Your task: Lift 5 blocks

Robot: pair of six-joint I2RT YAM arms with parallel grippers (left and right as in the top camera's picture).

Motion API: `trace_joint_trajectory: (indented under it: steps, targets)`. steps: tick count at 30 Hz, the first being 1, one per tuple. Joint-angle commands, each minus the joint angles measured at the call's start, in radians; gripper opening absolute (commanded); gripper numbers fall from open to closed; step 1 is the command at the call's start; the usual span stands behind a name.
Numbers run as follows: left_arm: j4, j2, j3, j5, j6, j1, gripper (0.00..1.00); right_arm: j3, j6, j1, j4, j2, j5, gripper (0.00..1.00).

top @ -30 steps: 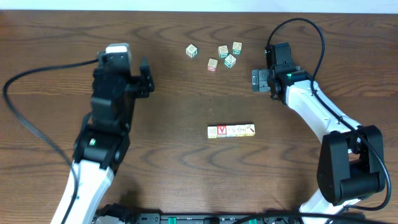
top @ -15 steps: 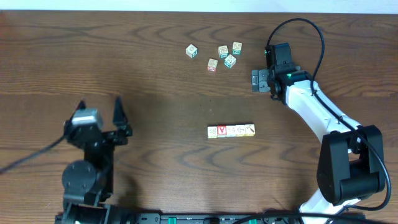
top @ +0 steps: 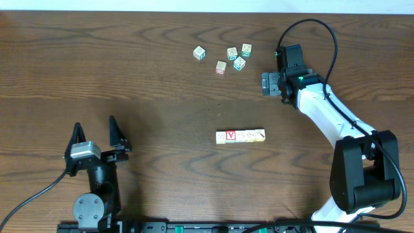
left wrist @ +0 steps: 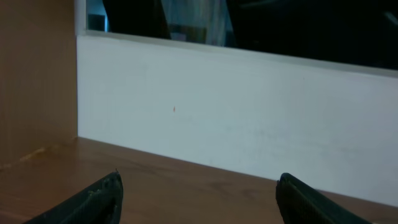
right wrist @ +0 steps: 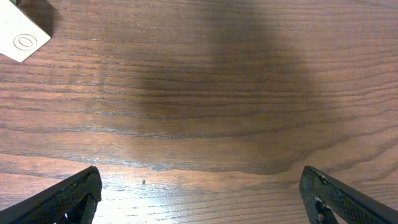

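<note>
The left claw (top: 95, 128) sits drawn back from before, wide and empty, with the blocks (top: 240, 136) well off to its right, while the right claw (top: 266, 83) stays wide, its fingertips (right wrist: 68, 196) cropped in its wrist view.

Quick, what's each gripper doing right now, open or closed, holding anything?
Left gripper: open, holding nothing.
Right gripper: open, holding nothing.

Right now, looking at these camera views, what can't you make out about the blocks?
- Row of blocks, overhead: too small to read prints beyond the red A.
- Left wrist view: faces the wall, no blocks in frame.
- Right wrist view: one pale cube, cut off by the top-left corner.
</note>
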Motion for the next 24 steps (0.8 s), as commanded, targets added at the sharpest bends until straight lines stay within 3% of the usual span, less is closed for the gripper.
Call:
trace_joint_trajectory:
  steps: [1, 10, 18, 24]
  targets:
    - [0.007, -0.048, -0.058, 0.013, -0.010, 0.005, 0.79, 0.013, -0.006, 0.006, -0.001, -0.005, 0.016, 0.99]
    - [-0.042, -0.104, -0.124, -0.014, -0.047, 0.031, 0.79, 0.013, -0.006, 0.006, -0.001, -0.005, 0.017, 0.99]
    - [-0.339, -0.104, -0.124, -0.010, -0.100, 0.031, 0.79, 0.013, -0.006, 0.006, -0.001, -0.005, 0.017, 0.99]
    - [-0.335, -0.104, -0.124, 0.006, -0.074, 0.031, 0.79, 0.013, -0.006, 0.006, -0.001, -0.005, 0.017, 0.99]
